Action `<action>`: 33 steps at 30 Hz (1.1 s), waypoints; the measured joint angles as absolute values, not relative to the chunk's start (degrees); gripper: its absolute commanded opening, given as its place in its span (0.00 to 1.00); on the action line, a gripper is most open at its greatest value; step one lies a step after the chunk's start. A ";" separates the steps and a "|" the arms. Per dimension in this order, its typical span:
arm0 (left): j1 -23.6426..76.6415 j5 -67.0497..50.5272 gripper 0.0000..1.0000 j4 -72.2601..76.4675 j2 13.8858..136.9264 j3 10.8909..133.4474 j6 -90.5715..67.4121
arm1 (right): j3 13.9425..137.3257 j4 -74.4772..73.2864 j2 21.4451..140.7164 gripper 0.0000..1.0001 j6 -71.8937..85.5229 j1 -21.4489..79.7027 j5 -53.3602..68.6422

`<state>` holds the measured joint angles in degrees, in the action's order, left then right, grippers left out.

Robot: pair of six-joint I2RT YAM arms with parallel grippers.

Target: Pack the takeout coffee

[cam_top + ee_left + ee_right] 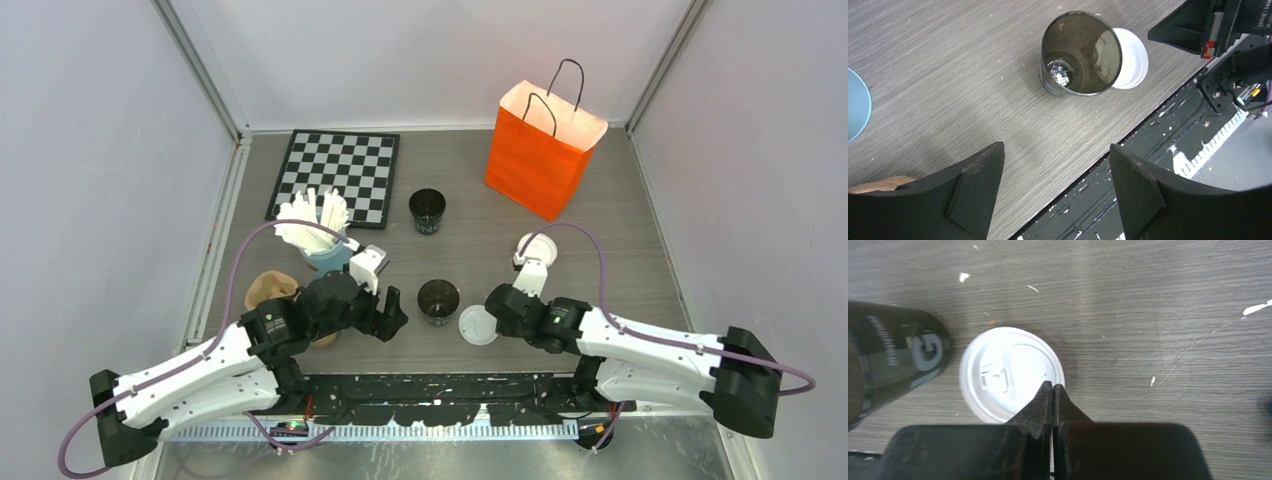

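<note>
Two black takeout coffee cups stand uncapped: one mid-table (427, 211), one nearer the arms (438, 301), also seen from above (1080, 52) and from the side (888, 355). A round white lid (477, 325) lies flat on the table just right of the near cup (1133, 57) (1003, 370). My left gripper (392, 312) (1055, 147) is open and empty, a short way left of the near cup. My right gripper (492, 310) (1053, 386) is shut, its tips together over the lid's near-right edge with nothing visible between them.
An orange paper bag (543, 150) stands open at the back right. A chessboard (338, 175) lies at the back left. In front of it is a light-blue cup of white sticks (320, 238), with a brown paper thing (268, 290) beside my left arm. A black rail (1128, 190) runs along the table's near edge.
</note>
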<state>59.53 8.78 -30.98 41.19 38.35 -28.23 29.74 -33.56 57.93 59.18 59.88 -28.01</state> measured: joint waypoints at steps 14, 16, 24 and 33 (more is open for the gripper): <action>59.53 5.61 0.69 -29.85 52.66 46.92 -29.76 | 34.44 -38.70 45.19 0.32 57.14 59.88 -29.47; 59.53 5.10 0.71 -29.58 53.17 46.78 -29.76 | 33.52 -37.87 46.68 0.34 56.64 59.88 -29.41; 59.53 4.86 0.73 -28.58 50.28 44.75 -29.76 | 28.38 -33.15 51.44 0.37 54.68 58.61 -26.81; 59.53 5.17 0.73 -28.58 47.09 42.76 -29.78 | 24.91 -26.41 54.87 0.32 52.80 54.04 -21.56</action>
